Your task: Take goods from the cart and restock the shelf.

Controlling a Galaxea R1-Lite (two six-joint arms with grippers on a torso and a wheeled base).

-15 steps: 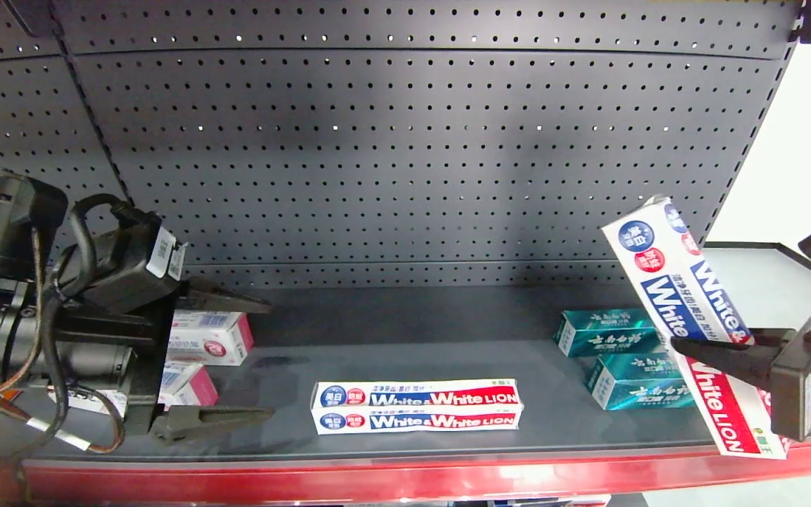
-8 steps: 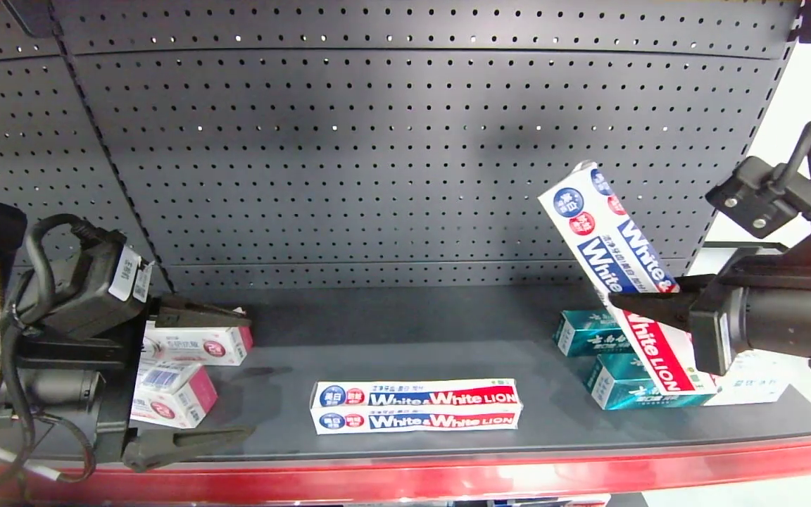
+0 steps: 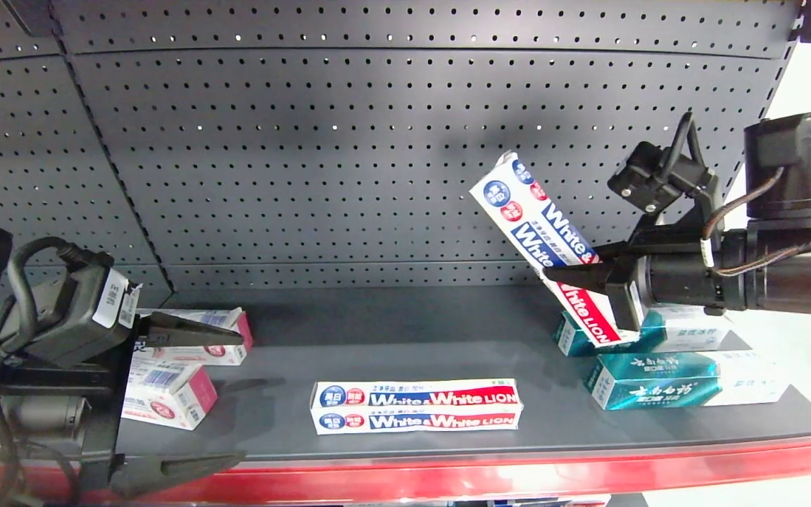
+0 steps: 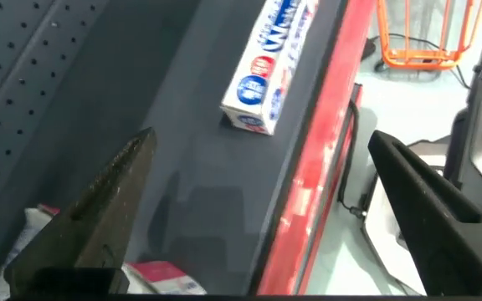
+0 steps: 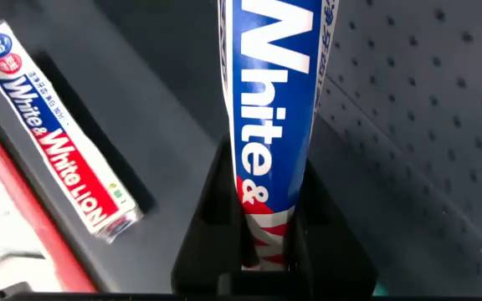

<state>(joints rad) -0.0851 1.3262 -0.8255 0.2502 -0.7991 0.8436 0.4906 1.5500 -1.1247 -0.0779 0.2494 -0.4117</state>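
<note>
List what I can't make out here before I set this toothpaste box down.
- Held toothpaste box: in the head view, its middle is hidden behind the right jaws; contact with the rear teal box cannot be told.
- Rear pink box: in the head view, partly covered by the left jaws.
- Lying toothpaste boxes: in the left wrist view, cut off by the frame edge.
</note>
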